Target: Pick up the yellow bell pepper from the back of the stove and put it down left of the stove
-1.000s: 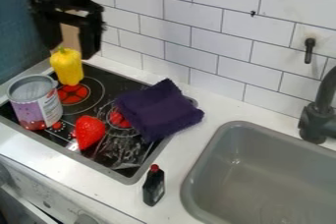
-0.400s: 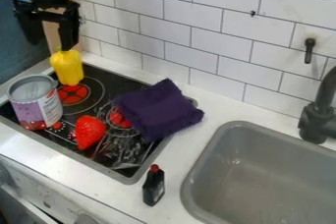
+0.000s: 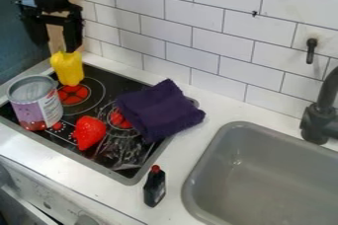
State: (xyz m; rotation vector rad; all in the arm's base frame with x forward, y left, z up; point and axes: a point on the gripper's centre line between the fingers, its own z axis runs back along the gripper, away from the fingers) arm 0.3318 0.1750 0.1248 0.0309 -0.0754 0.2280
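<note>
So the black two-finger gripper [image 3: 59, 45] has its jaws wide apart with nothing held between them, as far as I can see. Right under the jaws is the yellow plastic-looking bell pepper [image 3: 67, 69], upright at the back of the black glass stovetop [image 3: 135, 173]. It's the closest thing to them, but I can't tell if a fingertip touches it.

Progress-wise I'd call it an early stage: the jaws are near the pepper, no grip on it, and any lifting or moving is still undone.

Also below the jaws, a bit nearer the camera, there's a metal can with a purple and red label [image 3: 33, 110]. Further from them are a shiny red strawberry [image 3: 89, 132] and a crumpled dark purple cloth [image 3: 160, 110]. Furthest out are a small black bottle with a red cap [image 3: 155, 189] on the counter and the grey sink [image 3: 228, 169].
</note>
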